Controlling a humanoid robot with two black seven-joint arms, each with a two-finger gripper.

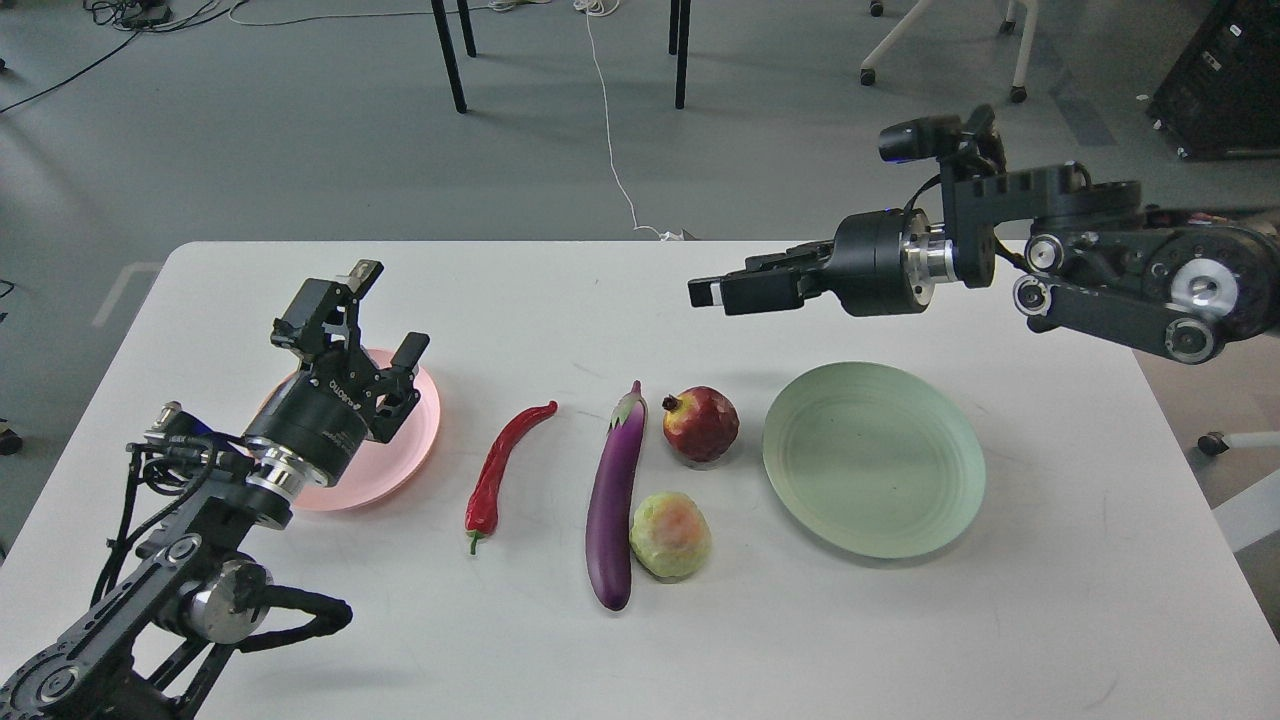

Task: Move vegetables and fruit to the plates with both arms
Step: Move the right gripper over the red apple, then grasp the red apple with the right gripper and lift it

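A red chili pepper [495,465], a purple eggplant [612,500], a dark-red pomegranate [702,424] and a yellow-green fruit [670,534] lie on the white table between the two plates. My left gripper [385,315] is open and empty, held above the pink plate [405,450]. My right gripper [715,292] is raised and points left, above the table behind the pomegranate. It is seen side-on, so I cannot tell its fingers apart. The pale green plate [873,458] is empty.
The white table [640,640] ends just behind my right gripper. Beyond it are grey floor, table legs, a white cable [612,150] and a chair base.
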